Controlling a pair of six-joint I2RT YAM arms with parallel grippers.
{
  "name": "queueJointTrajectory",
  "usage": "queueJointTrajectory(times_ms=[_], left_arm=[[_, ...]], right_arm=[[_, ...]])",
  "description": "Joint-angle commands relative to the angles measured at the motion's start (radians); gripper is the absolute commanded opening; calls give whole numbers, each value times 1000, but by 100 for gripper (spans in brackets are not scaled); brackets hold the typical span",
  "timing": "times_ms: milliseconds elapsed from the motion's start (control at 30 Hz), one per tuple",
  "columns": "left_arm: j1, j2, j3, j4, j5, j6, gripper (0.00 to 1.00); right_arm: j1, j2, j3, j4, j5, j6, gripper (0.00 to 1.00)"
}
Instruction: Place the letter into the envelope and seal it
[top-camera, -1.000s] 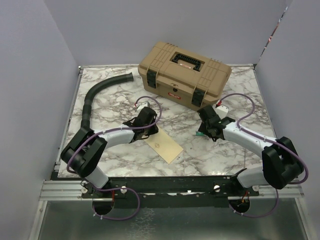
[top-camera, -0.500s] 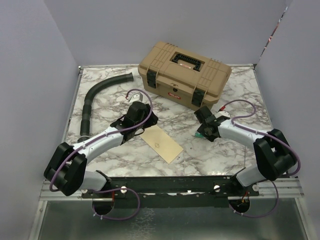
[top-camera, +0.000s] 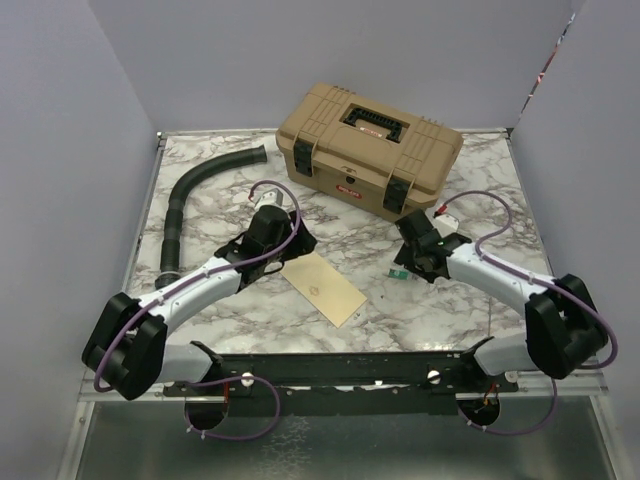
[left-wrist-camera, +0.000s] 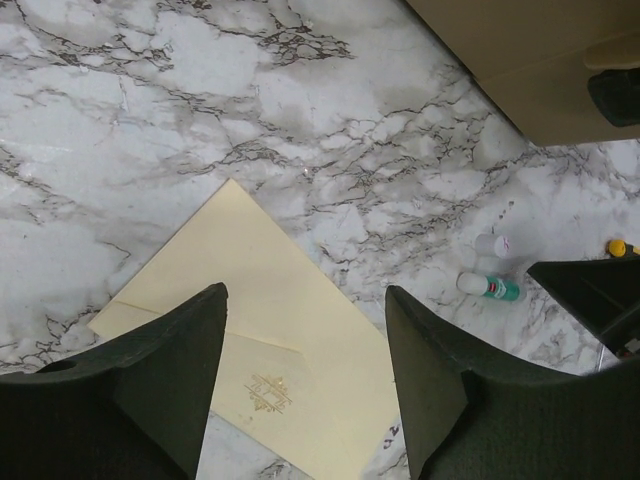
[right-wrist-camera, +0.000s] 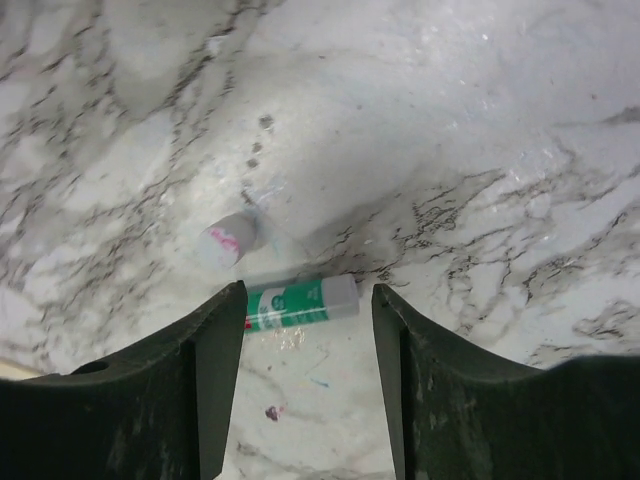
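A tan toolbox (top-camera: 368, 150) (lid shut) sat at twelve o'clock on the marble tabletop (top-camera: 440, 310). A black hose (top-camera: 190, 200) lay at ten. A green glue stick (right-wrist-camera: 300, 302) lay beside its cap (right-wrist-camera: 226, 241) toward three.

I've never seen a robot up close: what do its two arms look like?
The left arm and right arm have pale grey-white links, chunky black joints and looping purple cables. The left end effector and right end effector each carry two dark, wedge-shaped fingers.
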Motion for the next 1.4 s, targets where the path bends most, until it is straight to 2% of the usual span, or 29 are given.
queueJointTrajectory(times_ms=[0, 133, 333, 467, 667, 933, 1167, 1233, 1367], left_arm=[[12, -48, -27, -39, 39, 18, 66], [19, -63, -40, -45, 48, 15, 67], [29, -70, -41, -53, 53, 16, 68], [31, -71, -34, -59, 56, 20, 68], [42, -71, -27, -70, 56, 35, 68], [54, -56, -25, -74, 59, 40, 68], [59, -45, -23, -74, 64, 43, 68], [60, -46, -21, -74, 66, 44, 68], [62, -56, -21, -74, 75, 41, 68]], right_arm=[[-3, -102, -16, 27, -168, -372, 58], [-3, -127, -20, 45, -380, -594, 61], [-3, -92, 62, 35, -399, -780, 62], [-3, -18, 127, -3, -357, -932, 62], [-1, 42, 97, -24, -385, -1277, 58], [-2, 41, 27, 122, -325, -1353, 57], [-1, 99, 6, 146, -381, -1371, 55], [-1, 110, 13, 119, -417, -1379, 52], [-2, 117, 44, 22, -546, -1377, 36]])
